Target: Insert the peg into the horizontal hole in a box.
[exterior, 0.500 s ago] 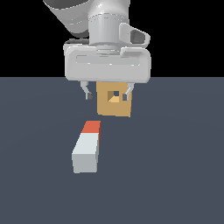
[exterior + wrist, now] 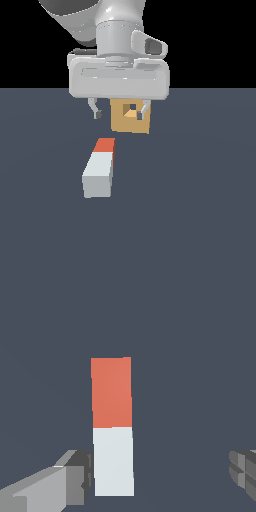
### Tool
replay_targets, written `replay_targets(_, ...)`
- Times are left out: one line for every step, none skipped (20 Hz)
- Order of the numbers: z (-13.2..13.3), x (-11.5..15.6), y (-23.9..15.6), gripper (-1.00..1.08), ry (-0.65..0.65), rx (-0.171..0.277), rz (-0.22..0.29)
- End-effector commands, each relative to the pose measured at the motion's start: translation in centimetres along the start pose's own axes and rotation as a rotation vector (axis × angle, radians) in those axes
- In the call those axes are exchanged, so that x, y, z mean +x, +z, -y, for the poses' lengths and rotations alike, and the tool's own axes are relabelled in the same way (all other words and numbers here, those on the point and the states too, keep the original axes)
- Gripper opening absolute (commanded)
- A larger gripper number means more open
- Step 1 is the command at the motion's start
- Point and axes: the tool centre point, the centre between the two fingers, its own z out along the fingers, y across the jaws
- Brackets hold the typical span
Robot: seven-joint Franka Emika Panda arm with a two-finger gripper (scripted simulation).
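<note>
A robot arm's gripper [image 2: 120, 113] hangs above a dark floor, fingers spread wide and empty. Behind it stands the tan box [image 2: 130, 116] with its small square hole [image 2: 131, 111]. The peg [image 2: 100, 167] lies flat on the floor below and nearer the camera, untouched, orange end toward the box.

The arm reaches down from above, wrist pointing straight at the floor. Its gripper [image 2: 120, 113] hangs with both fingers [image 2: 96, 111] spread wide, holding nothing

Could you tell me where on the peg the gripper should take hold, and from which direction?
Grip the peg on its grey section from above, closing across its two long flat sides. It lies flat, and the open gripper hangs above, so the orange end stays free.
</note>
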Motion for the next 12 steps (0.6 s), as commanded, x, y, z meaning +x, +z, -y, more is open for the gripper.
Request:
replay_targets(0.5,-0.7,0.8,1.0,-0.002,-0.003,-0.002)
replay_targets(0.8,-1.1,1.1,1.0,-0.004,-0.005,-0.003)
replay_targets(1.1,-1.4,1.5,1.0,-0.005,-0.007,-0.004)
replay_targets(1.4,-1.8,2.0,1.0,-0.007,-0.009,-0.005)
replay_targets(1.7,-2.3,2.5,1.0,-0.009,-0.012,-0.006)
replay_targets(2.0,-2.7,3.0,1.0,-0.011,-0.014,-0.007)
replay_targets(2.3,-3.2,3.5,1.0,-0.013,-0.017,-0.008)
replay_targets(2.6,-3.5,3.9,1.0,-0.015,-0.019,-0.009)
replay_targets(2.8,-3.9,4.3,1.0,-0.016,-0.021,-0.011)
replay_targets(3.1,-4.2,4.7,1.0,-0.018,-0.023,-0.012)
replay_targets(3.2,-4.5,5.0,1.0,-0.019,-0.024,-0.012)
replay_targets(3.4,-4.8,5.3,1.0,-0.02,-0.026,-0.013)
